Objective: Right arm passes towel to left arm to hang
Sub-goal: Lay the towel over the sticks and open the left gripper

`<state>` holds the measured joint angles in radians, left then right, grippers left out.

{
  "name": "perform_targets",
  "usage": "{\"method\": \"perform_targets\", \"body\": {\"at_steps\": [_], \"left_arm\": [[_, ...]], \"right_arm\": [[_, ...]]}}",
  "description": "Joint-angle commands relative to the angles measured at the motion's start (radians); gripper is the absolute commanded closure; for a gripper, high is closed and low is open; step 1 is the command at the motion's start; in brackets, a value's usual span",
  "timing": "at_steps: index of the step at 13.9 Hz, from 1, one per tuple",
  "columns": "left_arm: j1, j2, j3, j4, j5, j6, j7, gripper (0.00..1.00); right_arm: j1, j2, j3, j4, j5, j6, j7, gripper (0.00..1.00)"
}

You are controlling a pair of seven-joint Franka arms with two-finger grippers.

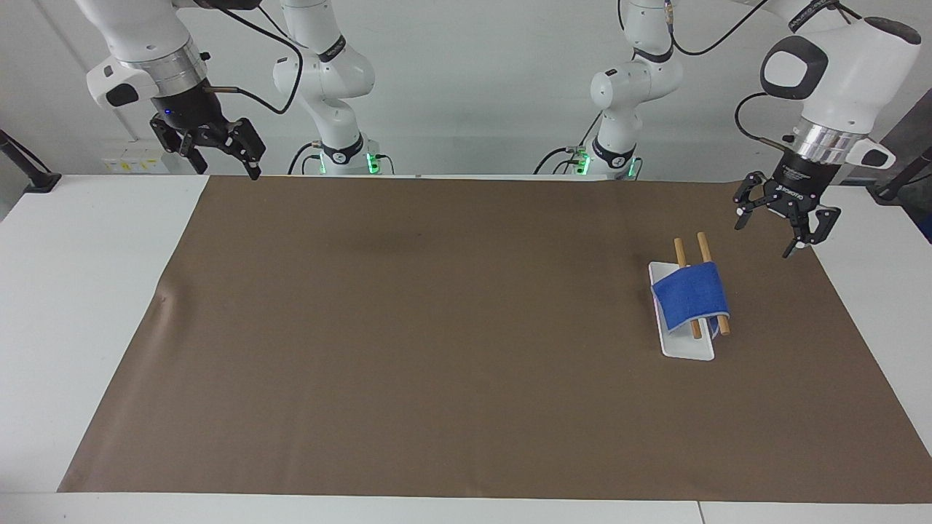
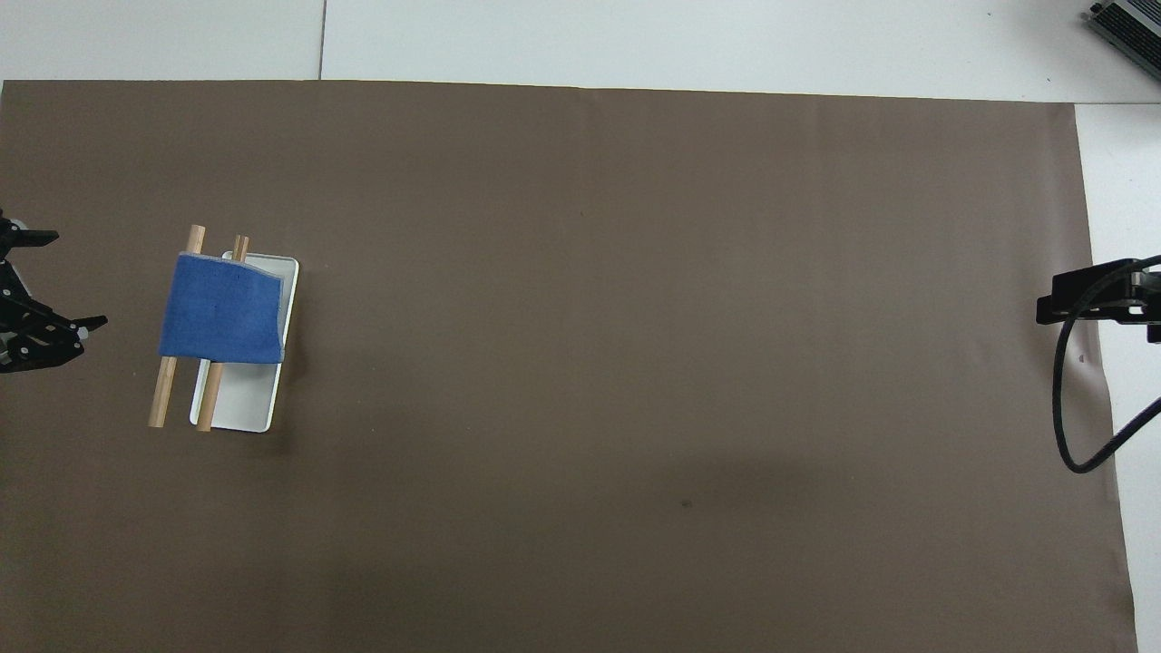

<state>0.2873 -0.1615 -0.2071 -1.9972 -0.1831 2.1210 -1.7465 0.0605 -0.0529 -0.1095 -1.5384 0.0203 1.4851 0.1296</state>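
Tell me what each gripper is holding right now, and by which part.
Nothing is held. The left gripper hangs open beside the rack, apart from the towel draped over its rods. The right gripper waits open at its own end.

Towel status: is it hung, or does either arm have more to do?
Done: the towel lies draped over the two wooden rods of the white rack. In hand: nothing; the left gripper hangs open and empty over the mat's edge, and the right gripper waits open. Left: apparently nothing.
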Motion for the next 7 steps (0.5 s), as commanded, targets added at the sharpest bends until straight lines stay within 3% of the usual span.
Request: {"method": "perform_targets", "body": {"at_steps": [1,3,7], "left_arm": [[-0.072,0.056,0.009,0.101,0.053,-0.038,0.065,0.03],[-0.114,0.089,0.009,0.170,0.065,-0.061,0.109,0.03],[-0.158,0.120,0.006,0.244,0.070,-0.098,0.284,0.02]], "right_arm": [[0.010,-0.012,-0.015,-0.009,0.006,-0.009,-0.021,0.00],[0.047,-0.010,-0.057,0.007,0.006,-0.023,-0.021,0.00],[0.042,-0.010,-0.059,-0.008,0.004,-0.019,-0.021,0.00]]}}
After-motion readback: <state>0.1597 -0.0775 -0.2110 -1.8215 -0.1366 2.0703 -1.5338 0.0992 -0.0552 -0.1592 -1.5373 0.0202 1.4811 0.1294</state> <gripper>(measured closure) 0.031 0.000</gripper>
